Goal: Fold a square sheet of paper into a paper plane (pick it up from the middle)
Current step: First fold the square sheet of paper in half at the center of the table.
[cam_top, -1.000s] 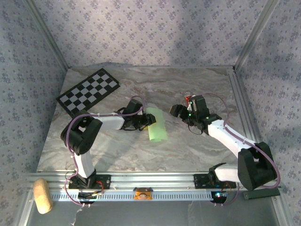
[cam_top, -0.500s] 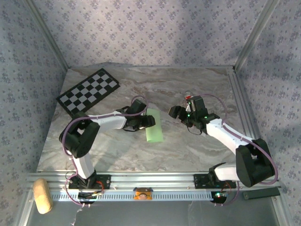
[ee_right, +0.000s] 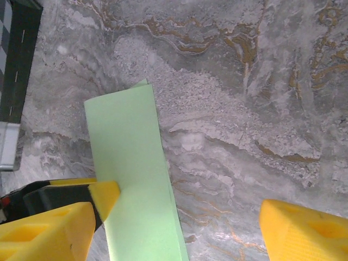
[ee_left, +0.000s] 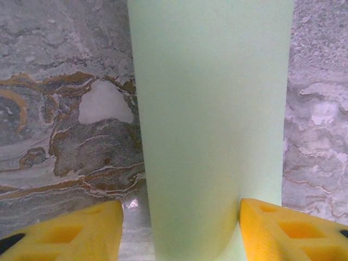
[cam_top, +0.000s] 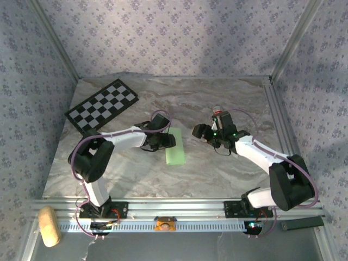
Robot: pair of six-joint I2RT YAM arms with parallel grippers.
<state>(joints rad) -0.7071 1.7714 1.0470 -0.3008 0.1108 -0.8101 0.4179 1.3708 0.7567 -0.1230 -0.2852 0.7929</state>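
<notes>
At the near edge runs a ribbed aluminium rail (cam_top: pixel 185 205) carrying both arm bases. A tan, rough, rounded block (cam_top: pixel 49 225) lies beside its left end.

Farther in, on the grey marble-patterned surface (cam_top: pixel 217 168), the sheet of paper (cam_top: pixel 175 149) lies near the middle. It is smooth, matt and pale green, and is doubled into a long narrow strip.

The left end effector (cam_top: pixel 165 141) sits low at the strip's far-left part. In its wrist view its yellow fingers (ee_left: pixel 70 234) stand half apart astride the paper (ee_left: pixel 212 125). The right finger touches the paper's edge and the left one leaves a gap of bare marble. The near end of the strip looks rounded rather than creased flat.

The right end effector (cam_top: pixel 202 132) hangs just right of the strip, its blocky yellow fingers (ee_right: pixel 304 231) spread wide with nothing between them but paper (ee_right: pixel 133 163) and stone.

At the far left lies a flat, stiff black-and-white checkerboard (cam_top: pixel 102 106). Floral-printed walls (cam_top: pixel 174 38) close the back.
</notes>
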